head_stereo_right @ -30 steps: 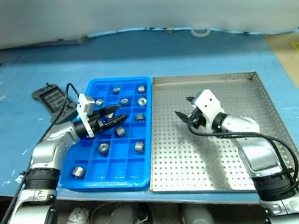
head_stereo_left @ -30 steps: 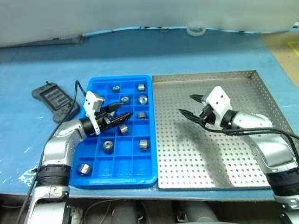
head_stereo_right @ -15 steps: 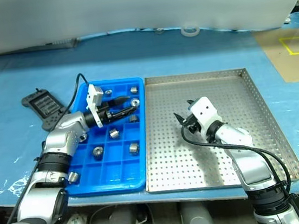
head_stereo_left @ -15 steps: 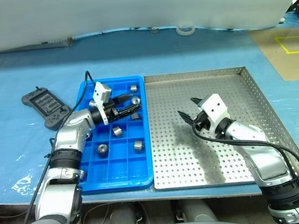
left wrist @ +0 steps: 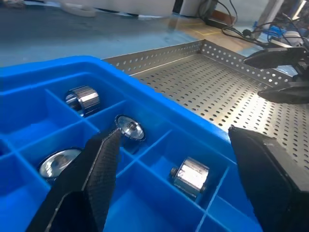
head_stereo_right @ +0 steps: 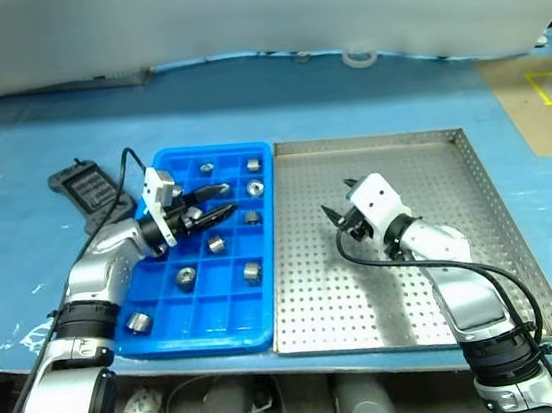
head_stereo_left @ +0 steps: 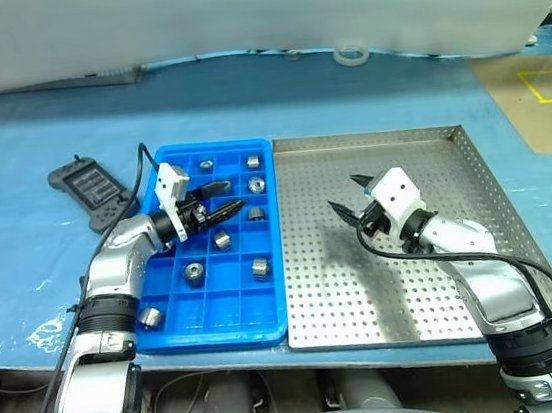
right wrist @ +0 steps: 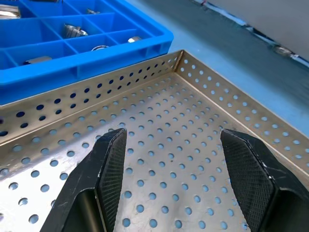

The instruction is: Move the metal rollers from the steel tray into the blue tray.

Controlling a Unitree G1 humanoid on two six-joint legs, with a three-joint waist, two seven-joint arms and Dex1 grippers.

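Left claw moved slightly — still over blue tray (head_stereo_left: 170,325), no writing legible.

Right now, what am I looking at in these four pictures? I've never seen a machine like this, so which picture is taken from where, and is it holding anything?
This is a two-armed humanoid robot sorting parts. The two wide pictures come from cameras in its head, looking down over its arms at a blue-covered table. The two close-ups come from cameras on its wrists, looking out between each gripper's two black fingers.

On the table lie a bright blue plastic tray with square compartments and, beside it, a large silvery perforated steel tray. Small shiny metal rollers sit in several blue compartments; I see none in the steel tray. A dark handheld controller lies on the blue tray's other side.

The left gripper hangs over the blue tray, the right gripper over the steel tray. Both are open and hold nothing.
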